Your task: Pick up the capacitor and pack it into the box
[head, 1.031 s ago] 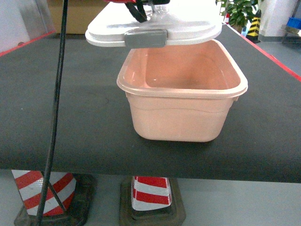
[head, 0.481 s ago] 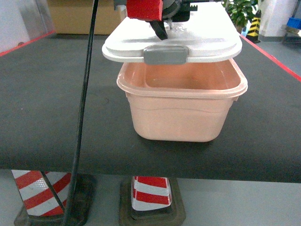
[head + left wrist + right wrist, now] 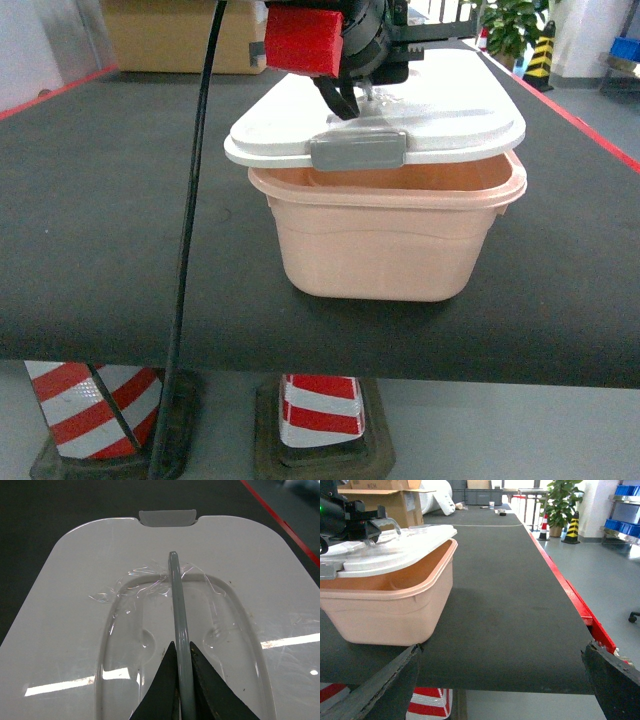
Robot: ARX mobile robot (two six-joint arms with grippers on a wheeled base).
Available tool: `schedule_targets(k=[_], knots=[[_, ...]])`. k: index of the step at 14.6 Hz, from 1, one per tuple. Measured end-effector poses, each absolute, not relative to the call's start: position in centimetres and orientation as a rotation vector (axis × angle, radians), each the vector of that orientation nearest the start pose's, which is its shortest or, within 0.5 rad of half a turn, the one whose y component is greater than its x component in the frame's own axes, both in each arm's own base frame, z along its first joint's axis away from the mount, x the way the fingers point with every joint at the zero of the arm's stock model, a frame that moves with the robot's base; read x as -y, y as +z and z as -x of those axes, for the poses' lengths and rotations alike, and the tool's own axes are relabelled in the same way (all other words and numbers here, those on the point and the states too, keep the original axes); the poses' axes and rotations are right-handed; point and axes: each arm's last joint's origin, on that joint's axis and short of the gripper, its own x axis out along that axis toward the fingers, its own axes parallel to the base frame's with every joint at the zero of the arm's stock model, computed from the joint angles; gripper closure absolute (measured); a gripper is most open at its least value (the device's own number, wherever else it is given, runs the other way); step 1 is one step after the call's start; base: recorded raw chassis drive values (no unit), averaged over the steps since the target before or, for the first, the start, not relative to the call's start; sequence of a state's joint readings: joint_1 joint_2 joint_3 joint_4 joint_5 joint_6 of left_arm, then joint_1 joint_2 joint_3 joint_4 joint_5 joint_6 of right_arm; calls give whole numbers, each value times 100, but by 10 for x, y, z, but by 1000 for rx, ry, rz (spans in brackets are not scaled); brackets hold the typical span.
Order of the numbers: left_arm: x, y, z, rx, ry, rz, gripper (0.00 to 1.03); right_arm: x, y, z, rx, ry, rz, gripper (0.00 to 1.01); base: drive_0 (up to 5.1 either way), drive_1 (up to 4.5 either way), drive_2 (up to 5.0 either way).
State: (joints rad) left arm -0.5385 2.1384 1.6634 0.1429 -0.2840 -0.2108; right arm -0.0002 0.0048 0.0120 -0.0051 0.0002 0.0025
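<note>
The box (image 3: 385, 240), a pale pink tub, is set on the black table (image 3: 120, 230) near its front edge, a little right of centre in the head view, with its long axis running from 9 to 3 o'clock. Its white lid (image 3: 400, 110) is held above the rim, tilted, with the front edge and a grey latch (image 3: 358, 150) raised, just over the tub's front rim; a gap is seen at the right side. No capacitor can be made out in any view. The left gripper (image 3: 181, 655) is placed at 12 o'clock from the tub, over the lid's middle, and its dark fingers (image 3: 165, 690) are closed tight on the thin grey handle (image 3: 176, 600), which is stood upright in the lid's recess and is run toward the far latch in the left wrist view. Crumpled clear tape (image 3: 145, 582) is stuck around the handle's far end. The right gripper (image 3: 500, 680) is kept at 3 o'clock from the box, well apart from it, with its jaws spread wide and nothing between them. Red-and-white striped cones (image 3: 320, 405) are seen beneath the table.
</note>
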Motion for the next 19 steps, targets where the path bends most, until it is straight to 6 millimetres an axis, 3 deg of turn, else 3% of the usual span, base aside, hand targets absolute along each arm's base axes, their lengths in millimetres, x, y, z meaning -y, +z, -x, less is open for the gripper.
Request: schedule_targets(k=[4,11,13,17,19], knots=[[253,238,-430,-323,-290,120,101,0,167,-97,2,0,-2,3,0,0,0],[253,236,-429,-306,-251,60,101,0,167,-97,2,0,-2,3,0,0,0],[255,235,-428,-286,-267,69,83,0,167,-97,2,0,-2,3,0,0,0],[252,234,-427,-226,-248,81,36,0,167,-97,2,0,-2,3,0,0,0],[233,246,-414,-143,-219,100,11,0,167,-97,2,0,-2,3,0,0,0]])
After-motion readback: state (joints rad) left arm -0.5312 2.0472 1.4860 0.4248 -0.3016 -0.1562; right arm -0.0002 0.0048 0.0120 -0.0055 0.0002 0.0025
